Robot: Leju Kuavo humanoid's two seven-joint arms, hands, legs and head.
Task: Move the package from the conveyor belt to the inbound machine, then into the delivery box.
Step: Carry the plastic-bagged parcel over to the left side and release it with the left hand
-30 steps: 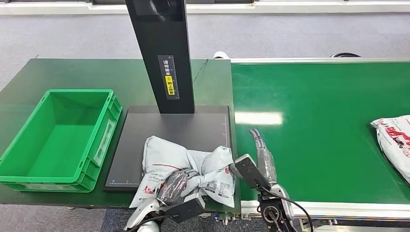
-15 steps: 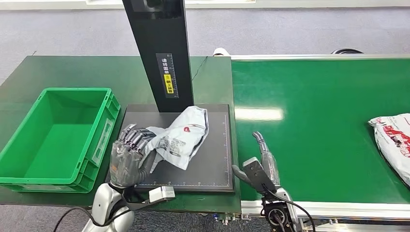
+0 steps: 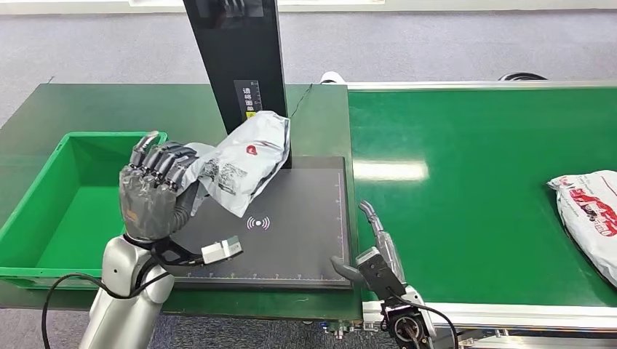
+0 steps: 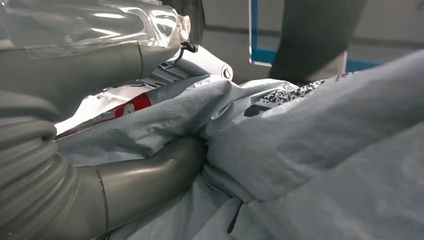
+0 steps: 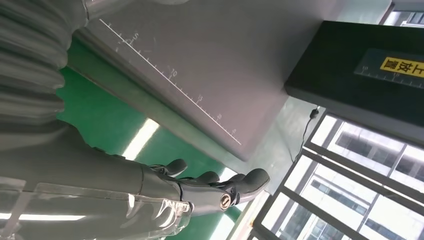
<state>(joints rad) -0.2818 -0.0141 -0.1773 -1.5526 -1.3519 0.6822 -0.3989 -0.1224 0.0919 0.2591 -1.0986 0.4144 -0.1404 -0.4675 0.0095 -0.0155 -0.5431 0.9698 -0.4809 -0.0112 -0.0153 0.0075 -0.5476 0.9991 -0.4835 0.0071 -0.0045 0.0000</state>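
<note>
Left robot hand (image 3: 154,190) grips a grey package (image 3: 244,160), fingers curled around its crumpled end; the left wrist view shows the thumb (image 4: 150,175) pressed into the wrinkled plastic. Package is lifted clear of the scanner plate (image 3: 291,233), tilted, hanging over the plate's corner nearest the green box (image 3: 44,218) and just in front of the black scanner post (image 3: 236,58). It has a red mark and printed labels on it. A white signal icon (image 3: 257,222) shows on the plate, below the package. Green box sits on the worktop (image 3: 94,105) just beside the plate, on the side away from the conveyor belt (image 3: 473,189).

Right robot hand (image 3: 375,243) holds nothing, fingers stretched out straight and slightly apart, over the belt edge just beside the plate. A second package (image 3: 589,214), white with red print, lies on the belt, well apart from the plate, at the far side of the belt.
</note>
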